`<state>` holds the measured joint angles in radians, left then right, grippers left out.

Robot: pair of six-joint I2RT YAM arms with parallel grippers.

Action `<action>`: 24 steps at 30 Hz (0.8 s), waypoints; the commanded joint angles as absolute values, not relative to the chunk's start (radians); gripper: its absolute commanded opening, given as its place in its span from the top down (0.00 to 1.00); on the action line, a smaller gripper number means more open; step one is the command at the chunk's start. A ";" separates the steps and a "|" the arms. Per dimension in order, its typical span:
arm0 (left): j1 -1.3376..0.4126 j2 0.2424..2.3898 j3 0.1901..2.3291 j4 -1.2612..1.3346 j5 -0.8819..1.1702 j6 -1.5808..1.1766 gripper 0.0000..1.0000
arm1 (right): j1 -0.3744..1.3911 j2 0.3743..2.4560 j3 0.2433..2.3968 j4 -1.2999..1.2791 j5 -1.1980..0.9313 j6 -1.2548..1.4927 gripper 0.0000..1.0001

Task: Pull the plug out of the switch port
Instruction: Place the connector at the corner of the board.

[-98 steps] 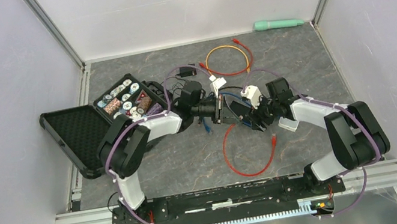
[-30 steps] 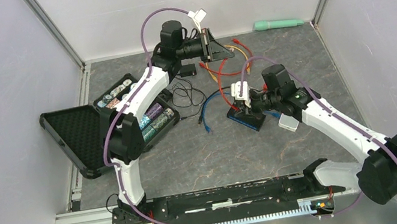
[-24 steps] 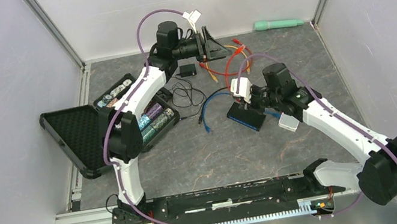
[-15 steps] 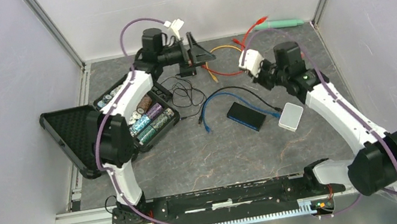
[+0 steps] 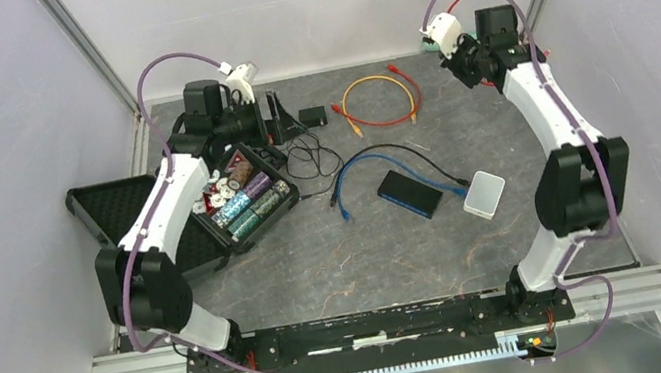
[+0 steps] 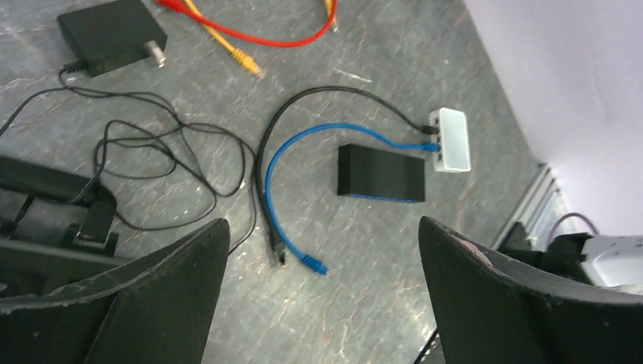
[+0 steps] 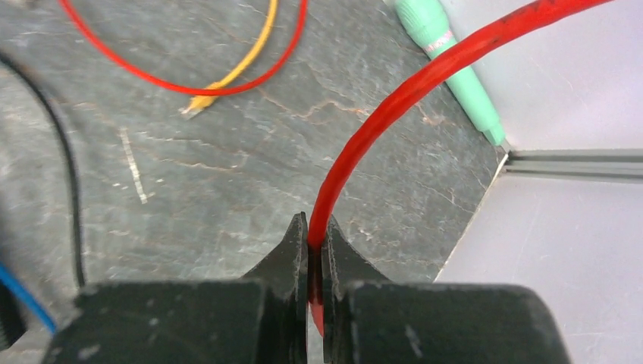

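The black, blue-edged switch (image 5: 412,193) lies flat in the middle of the table, also in the left wrist view (image 6: 381,173). My right gripper (image 5: 473,61) is raised in the far right corner, well away from it. It is shut (image 7: 315,227) on a red cable (image 7: 394,98) that arcs up and away; the plug itself is not between the jaws. My left gripper (image 5: 277,119) hangs wide open (image 6: 322,222) by the chip case, holding nothing.
A white box (image 5: 486,193) with a blue cable (image 6: 303,144) and a black cable plugged in sits right of the switch. An open chip case (image 5: 242,196), a black adapter (image 5: 312,117), looped orange and red cables (image 5: 378,102) and a teal pen (image 7: 447,53) lie around.
My right gripper rose from the switch to the far right corner, carrying the red cable with it. My left gripper opened and swung left toward the chip case.
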<state>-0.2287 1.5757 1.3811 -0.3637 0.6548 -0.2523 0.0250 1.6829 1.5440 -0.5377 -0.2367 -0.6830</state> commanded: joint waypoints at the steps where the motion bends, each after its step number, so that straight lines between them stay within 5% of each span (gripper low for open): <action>1: -0.229 1.454 1.300 -0.396 0.570 -0.087 0.00 | 0.006 1.813 1.708 -0.604 -0.137 -0.673 1.00; 15: -0.227 1.434 1.262 -0.389 0.571 -0.053 0.00 | -0.031 2.145 1.863 -0.657 -0.095 -0.668 1.00; 24: -0.227 1.427 1.261 -0.385 0.584 -0.068 0.00 | -0.031 2.242 1.822 -0.652 -0.140 -0.699 0.79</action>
